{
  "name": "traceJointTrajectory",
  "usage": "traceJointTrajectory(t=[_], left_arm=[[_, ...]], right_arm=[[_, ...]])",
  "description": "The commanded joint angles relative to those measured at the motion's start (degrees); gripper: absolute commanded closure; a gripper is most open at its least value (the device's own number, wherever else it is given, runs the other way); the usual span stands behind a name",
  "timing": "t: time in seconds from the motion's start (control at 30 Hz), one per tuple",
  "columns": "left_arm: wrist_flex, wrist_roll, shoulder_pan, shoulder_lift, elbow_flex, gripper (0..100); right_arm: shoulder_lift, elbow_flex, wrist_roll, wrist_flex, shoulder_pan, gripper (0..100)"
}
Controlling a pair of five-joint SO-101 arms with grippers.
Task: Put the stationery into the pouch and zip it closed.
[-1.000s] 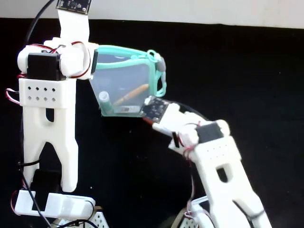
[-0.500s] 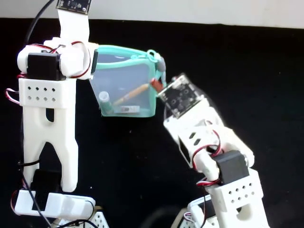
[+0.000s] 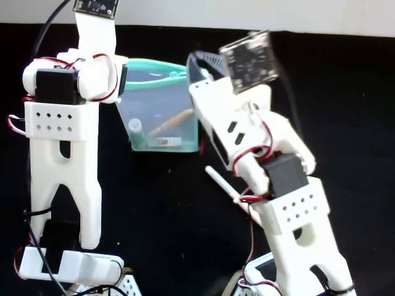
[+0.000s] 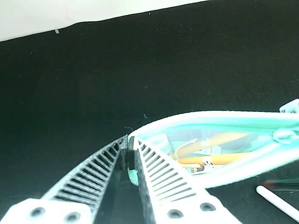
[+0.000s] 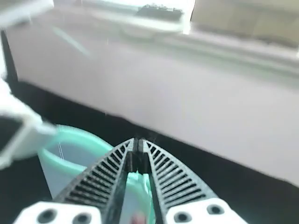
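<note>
Pouch (image 3: pixel 162 117), teal-rimmed, translucent: upright between both arms, mouth open, black table (image 3: pixel 352 111) beneath. Contents: orange pencil (image 3: pixel 171 121), white-capped item (image 3: pixel 135 128). Left hand (image 4: pixel 129 150): clamped on pouch end seam. Right hand (image 5: pixel 136 143): fingers pressed together at pouch's opposite top corner; whether they grip it cannot be told. White stick (image 3: pixel 221 183): on table, just outside pouch.

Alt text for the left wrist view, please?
The left gripper is clamped on one end of the mint-green pouch, whose open mouth shows orange stationery inside. A white stick lies on the black table beside it.
</note>
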Motion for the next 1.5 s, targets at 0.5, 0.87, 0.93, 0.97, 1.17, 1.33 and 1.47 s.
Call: traceJointTrajectory(t=[0.5, 0.87, 0.93, 0.97, 1.17, 1.33, 1.47], left_arm=[[0.79, 0.18, 4.18, 6.99, 1.98, 99], [0.79, 0.18, 3.56, 6.99, 1.98, 99], [0.79, 0.18, 2.95, 6.99, 1.98, 99], [0.79, 0.26, 2.51, 6.99, 1.89, 99], [0.79, 0.35, -1.01, 6.99, 1.89, 99], [0.79, 0.35, -2.42, 6.99, 1.89, 99], [0.79, 0.35, -2.42, 6.99, 1.89, 99]], right_arm=[[-4.26, -0.66, -3.43, 12.62, -0.22, 80.2], [-9.98, 3.91, 7.30, 48.75, 2.24, 64.5], [-9.89, 11.21, 11.08, 47.96, 3.30, 64.5], [-9.98, 15.34, 12.66, 45.76, 4.00, 64.5], [-10.24, 37.85, 20.48, 31.34, 6.73, 64.5], [-9.89, 50.42, 26.11, 19.38, 6.73, 64.5], [-9.80, 56.75, 27.08, 9.80, 6.64, 64.5]])
